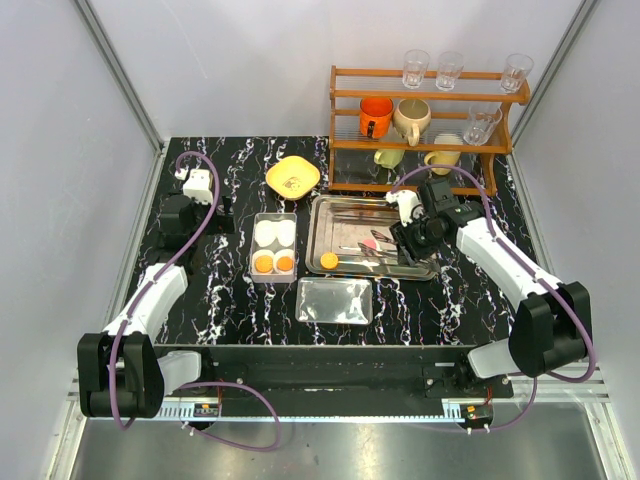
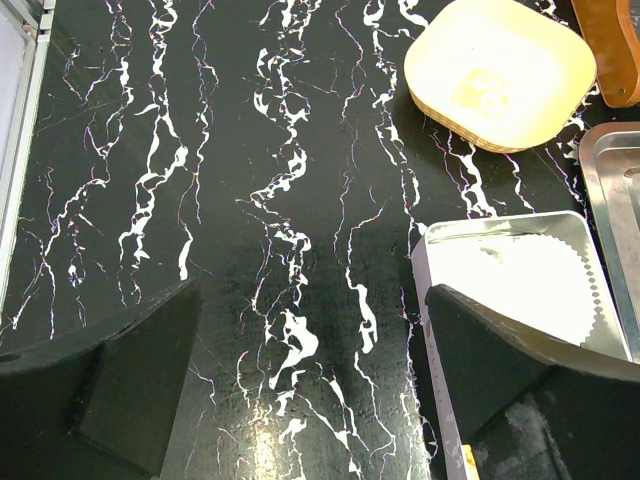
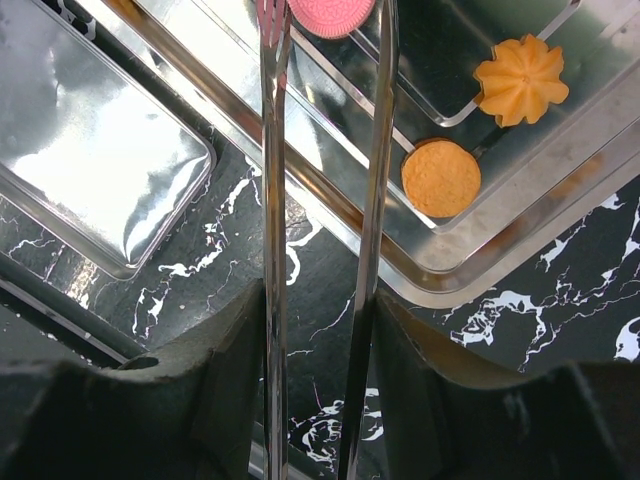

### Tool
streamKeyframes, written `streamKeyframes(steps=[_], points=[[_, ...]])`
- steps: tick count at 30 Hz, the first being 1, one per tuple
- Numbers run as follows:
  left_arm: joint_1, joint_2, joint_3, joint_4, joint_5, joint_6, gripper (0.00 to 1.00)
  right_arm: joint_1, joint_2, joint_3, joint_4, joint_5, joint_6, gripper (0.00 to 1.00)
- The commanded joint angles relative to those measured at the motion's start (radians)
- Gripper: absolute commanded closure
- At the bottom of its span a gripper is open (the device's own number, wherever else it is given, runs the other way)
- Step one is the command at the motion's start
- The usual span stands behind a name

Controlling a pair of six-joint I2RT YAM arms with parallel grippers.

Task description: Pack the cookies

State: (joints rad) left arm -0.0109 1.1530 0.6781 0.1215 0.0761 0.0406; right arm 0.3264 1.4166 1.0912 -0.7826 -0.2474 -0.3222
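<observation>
Cookies (image 1: 329, 260) lie in two places. Two packed cookies (image 1: 263, 263) sit in the near paper cups of the packing box (image 1: 254, 250), at 9 o'clock from the steel tray (image 1: 335, 225). The two far cups (image 1: 265, 233) look empty.

The right wrist view shows three cookies loose on the tray: a round orange cookie (image 3: 441, 178), a flower-shaped orange cookie (image 3: 520, 78) at its 1 o'clock, and a pink cookie (image 3: 330, 12) at its 11 o'clock. The right gripper (image 3: 318, 300) is clamped on metal tongs (image 3: 268, 200). The two tips of the tongs stand either side of the pink cookie, but I cannot tell whether they pinch it. The left gripper (image 2: 312, 300) hangs spread wide over bare counter (image 2: 250, 150), at about 10 o'clock from the box, holding nothing.

I judge the job somewhat under half done. Four cookies wait on the tray, and the lid (image 1: 335, 300), at 5 o'clock from the box, is not yet on.
</observation>
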Motion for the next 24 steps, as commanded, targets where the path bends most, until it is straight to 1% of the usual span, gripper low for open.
streamKeyframes(steps=[1,9,24], points=[[0.006,-0.022,0.001,0.046,0.017,0.001,0.01,-0.010,-0.025,-0.010,0.029,-0.018,-0.017,0.51],[0.006,-0.022,0.000,0.047,0.017,0.002,0.01,-0.024,-0.004,-0.013,0.016,-0.055,-0.015,0.52],[0.006,-0.027,-0.006,0.052,0.013,0.005,0.01,-0.052,0.053,-0.008,-0.009,-0.096,-0.017,0.52]])
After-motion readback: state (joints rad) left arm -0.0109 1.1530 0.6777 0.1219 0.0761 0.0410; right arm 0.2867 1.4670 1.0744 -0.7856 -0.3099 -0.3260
